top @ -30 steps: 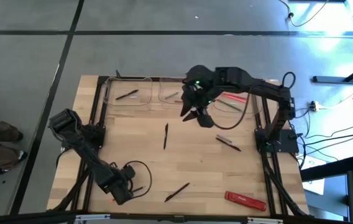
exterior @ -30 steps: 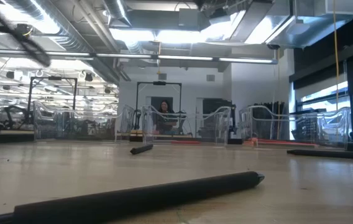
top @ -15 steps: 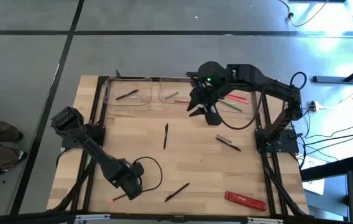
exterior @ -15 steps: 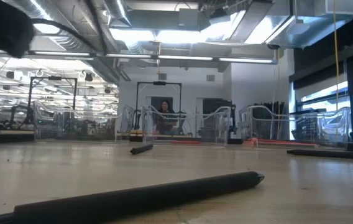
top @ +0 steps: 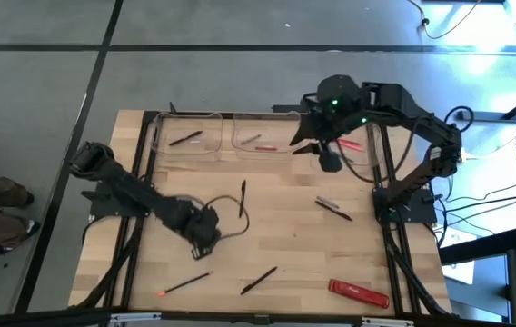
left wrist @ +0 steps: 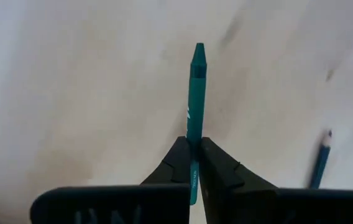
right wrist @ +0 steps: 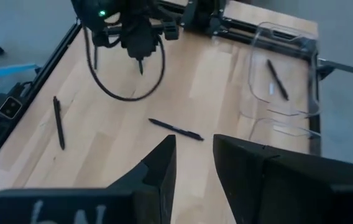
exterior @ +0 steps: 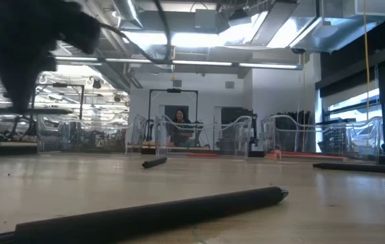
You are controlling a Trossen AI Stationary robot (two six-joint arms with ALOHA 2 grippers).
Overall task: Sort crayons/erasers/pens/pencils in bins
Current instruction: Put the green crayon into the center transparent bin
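Note:
My left gripper (top: 207,232) is over the middle of the table, shut on a teal crayon (left wrist: 195,93), which shows in the left wrist view and the low view. My right gripper (top: 316,145) hangs open and empty at the far side, between the middle bin (top: 256,136) and the right bin (top: 353,150). The left bin (top: 185,138) holds a black pen. Black pens lie flat on the table at the centre (top: 242,198), at the right (top: 333,208) and near the front (top: 259,280). The front one also shows in the low view (exterior: 152,213). My left gripper pinches the teal crayon between its two fingers at the crayon's rear part (left wrist: 193,144). The fingers point down, crosswise to the level crayon, whose pointed end (left wrist: 198,50) sticks out ahead of the fingertips. The crayon is clear of the table.
A flat red bar (top: 359,292) lies at the near right. A thin stick with an orange end (top: 183,284) lies at the near left. A pencil (left wrist: 320,158) shows on the wood beside the crayon. Black frame rails run along the table's left and right sides.
My left gripper has gone from the near left corner toward the table's far edge and right, to the middle of the table. My right gripper has gone toward the right and far edges, over the bins.

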